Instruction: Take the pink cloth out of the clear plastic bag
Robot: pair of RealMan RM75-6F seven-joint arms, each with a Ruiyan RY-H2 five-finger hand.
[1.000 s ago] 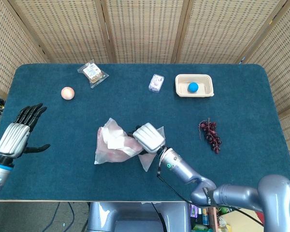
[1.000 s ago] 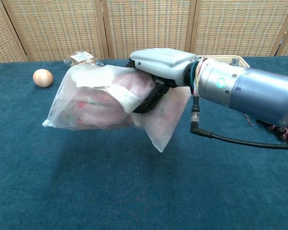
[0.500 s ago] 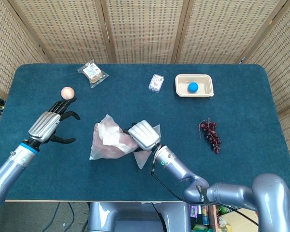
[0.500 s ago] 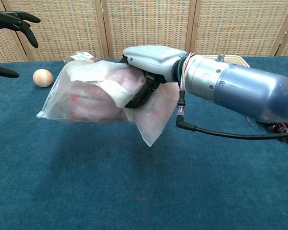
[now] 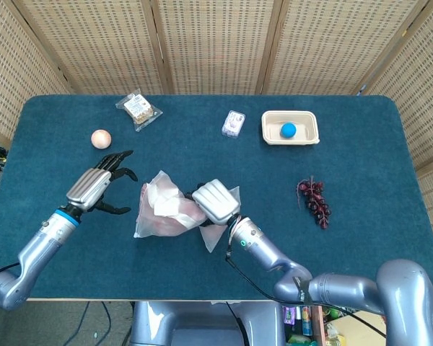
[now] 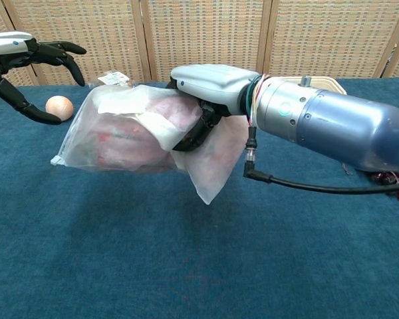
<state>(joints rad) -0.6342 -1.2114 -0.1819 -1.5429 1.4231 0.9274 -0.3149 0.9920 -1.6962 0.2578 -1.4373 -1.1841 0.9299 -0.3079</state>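
Observation:
My right hand (image 5: 216, 202) (image 6: 209, 86) grips the clear plastic bag (image 5: 166, 213) (image 6: 133, 136) at its right part and holds it lifted above the table. The pink cloth (image 5: 175, 225) (image 6: 130, 146) shows through the bag, inside it. A loose flap of the bag (image 6: 216, 166) hangs below the hand. My left hand (image 5: 97, 187) (image 6: 26, 63) hovers just left of the bag, fingers spread and pointing toward it, a small gap away.
A peach-coloured ball (image 5: 101, 138) (image 6: 60, 107) lies behind the left hand. A snack packet (image 5: 138, 109), a small white packet (image 5: 233, 123), a tray (image 5: 307, 135) with a blue ball (image 5: 288, 130) and a bunch of grapes (image 5: 314, 201) lie farther back and right.
My left hand has travelled from the table's left edge toward the bag and now sits close beside it. The right hand carried the bag slightly left, then held still.

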